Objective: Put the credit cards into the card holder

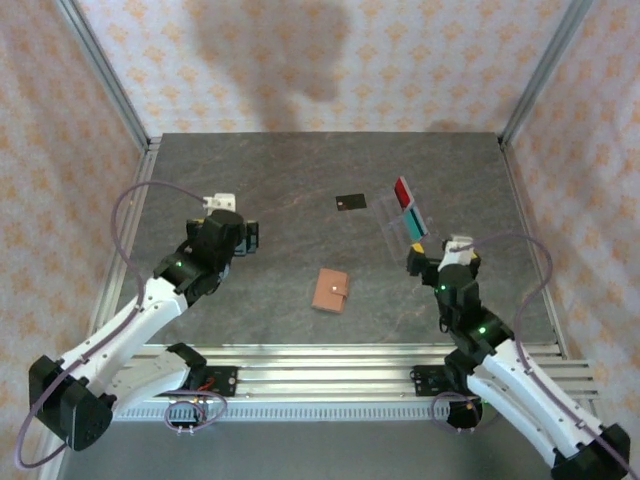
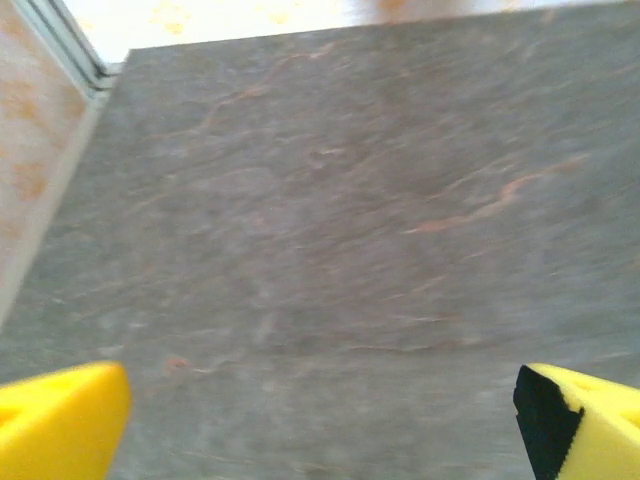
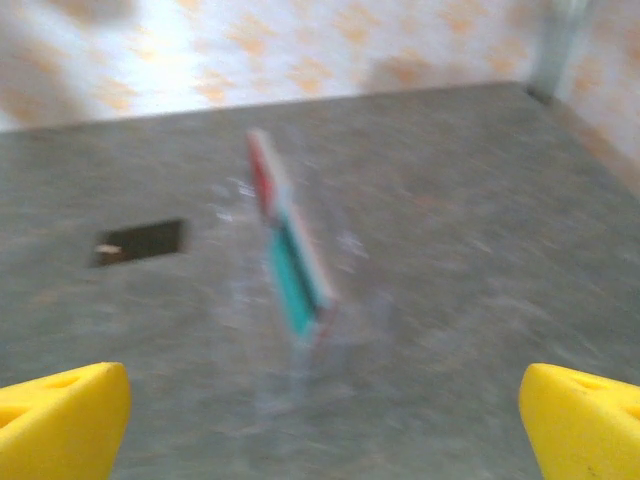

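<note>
the grey stone-patterned counter (image 1: 300, 170) takes up most of the top view, boxed in by patterned walls. the two arms reach in from the bottom edge. the left hand (image 2: 320, 425) sits at centre left over bare counter, its yellow fingers (image 2: 60, 420) spread wide with nothing between them. the right hand (image 3: 320, 415) sits at centre right, also released and empty, and faces a clear stand (image 1: 396, 228) just above it in the frame.

a brown folded case (image 1: 331, 290), probably the card holder, lies flat at the lower centre between the two hands and well apart from both. it appears closed, so it may need opening or steadying.

the red card (image 1: 402, 190) and the teal card (image 1: 412, 222) stand on edge in the clear stand at the upper right. the black card (image 1: 350, 201) lies flat on the counter above centre, left of the stand.

the cards look light, stiff, thin and slick. the upright pair should be easiest to take, pinched across their faces near the top edge. the flat black one offers no edge to grip; it will likely need sliding or tipping first, and a pinch could make it skid.
</note>
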You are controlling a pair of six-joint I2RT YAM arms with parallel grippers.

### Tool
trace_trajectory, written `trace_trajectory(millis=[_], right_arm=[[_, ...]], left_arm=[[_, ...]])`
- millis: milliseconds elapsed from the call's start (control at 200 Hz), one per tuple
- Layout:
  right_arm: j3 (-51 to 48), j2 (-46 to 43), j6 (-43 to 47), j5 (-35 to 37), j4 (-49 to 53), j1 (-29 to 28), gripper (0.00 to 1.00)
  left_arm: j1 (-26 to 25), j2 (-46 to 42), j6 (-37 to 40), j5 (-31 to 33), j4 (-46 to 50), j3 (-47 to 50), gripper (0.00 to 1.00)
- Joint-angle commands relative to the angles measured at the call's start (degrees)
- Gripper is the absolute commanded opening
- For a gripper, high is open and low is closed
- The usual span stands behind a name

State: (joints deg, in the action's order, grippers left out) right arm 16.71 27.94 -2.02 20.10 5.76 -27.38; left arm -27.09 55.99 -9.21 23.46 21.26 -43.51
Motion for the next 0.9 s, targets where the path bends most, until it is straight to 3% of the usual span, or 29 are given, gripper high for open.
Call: trace_trajectory(millis=[0,150,240,300,340,380,456,601,686,786,896], right_arm=[[-2.3,-0.41,4.71,0.53,-8.7,6.3,1.0],[-6.28,7.17,2.04,-4.63,-16.42,16.81,1.0],[-6.6,13.31,2.75,-8.69,-22.32,20.38,0.99],[-6.8,17.46,3.13,-9.26,-28.13,21.38,0.99],[-5.85,21.03,3.16,-10.48,-29.85,22.34,0.99],[-4.84,25.17,3.07,-11.61,-32.69,22.87,0.99],[-4.3,31.75,2.7,-12.49,-40.14,23.03,0.99],[-1.81,42.41,3.01,-11.97,-50.04,23.03,0.99],[1.27,45.94,4.7,-12.62,-49.1,23.11,0.99],[1.61,51.31,5.21,-12.48,-54.02,23.45,0.99],[2.36,59.54,5.28,-12.63,-60.47,23.68,0.99]], left_arm=[[1.91,-4.62,11.81,9.82,-16.14,10.38,1.0],[7.47,-9.05,12.12,6.86,-29.57,21.69,1.0],[11.43,-6.44,17.37,-3.63,-39.18,26.55,1.0],[13.65,-3.72,13.32,-2.8,-45.47,29.25,1.0],[15.75,-1.88,12.53,-6.18,-49.53,30.65,1.0],[17.7,0.65,13.85,-11.33,-54.39,32.04,1.0],[18.97,5.03,13.54,-11.82,-56.87,30.69,1.0],[23.68,13.8,10.05,-18.46,-68.08,29.75,1.0],[24.1,18.48,11.26,-19.12,-69.15,26.93,1.0],[25.06,23.23,11.56,-17.87,-72.88,25.57,1.0],[26.37,28.1,10.74,-20.76,-73.87,24.05,1.0]])
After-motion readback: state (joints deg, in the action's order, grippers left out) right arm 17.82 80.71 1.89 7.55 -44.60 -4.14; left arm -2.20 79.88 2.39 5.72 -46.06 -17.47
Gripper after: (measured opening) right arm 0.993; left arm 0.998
